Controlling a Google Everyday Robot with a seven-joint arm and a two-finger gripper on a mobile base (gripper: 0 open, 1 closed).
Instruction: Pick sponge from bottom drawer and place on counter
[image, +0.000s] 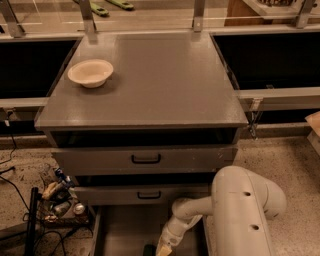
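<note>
One sponge (149, 249), dark, barely showing at lower edge, lies in bottom drawer (122, 227), which is pulled out. Gripper (164, 248) down inside same drawer, just right of sponge; contact unclear, and whether its grip is spread or closed cannot be told. Cream bowl (90, 73) on counter (165, 75), back-left corner.

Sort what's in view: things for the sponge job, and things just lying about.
Job: sponge, at the frame's bottom edge; bottom drawer, open; counter; gripper, down in the drawer beside the sponge.
Lying about: cream bowl on the counter; clutter on the floor, left of the drawers.
</note>
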